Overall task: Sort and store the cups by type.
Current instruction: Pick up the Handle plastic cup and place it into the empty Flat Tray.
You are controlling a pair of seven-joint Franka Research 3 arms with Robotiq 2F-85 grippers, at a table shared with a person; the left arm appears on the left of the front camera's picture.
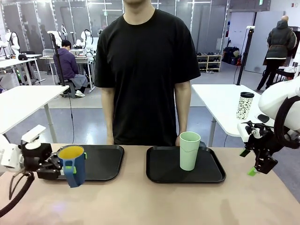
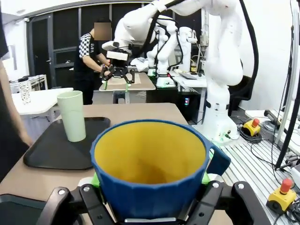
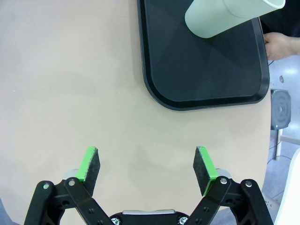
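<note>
Room: a robot lab with white tables and other workstations behind; a person (image 1: 145,70) in a black shirt stands at the far edge of the tan tabletop (image 1: 140,201).
Trays: two black trays lie along the tabletop's far edge, the left tray (image 1: 105,161) toward the left side, the right tray (image 1: 185,171) toward the right.
Mint-green tumbler (image 1: 189,150): upright on the right tray, near its middle; the person's hand rests just behind it.
Blue mug (image 1: 72,165): lifted off the surface near the tabletop's left edge, just in front of the left tray's near left corner, yellow inside showing, handle toward the camera.
Left gripper (image 1: 61,166): fingers pressed against the blue mug's wall from the side, pinching it.
Right gripper (image 3: 146,168): jaws spread wide with nothing between them, over bare tabletop near the right edge, to the right of the right tray.
Progress: by my reading about half done; the mint-green tumbler looks placed on its tray, while the blue mug is not yet set down, most likely bound for the left tray.
Left to do: lower the blue mug and release it.
</note>
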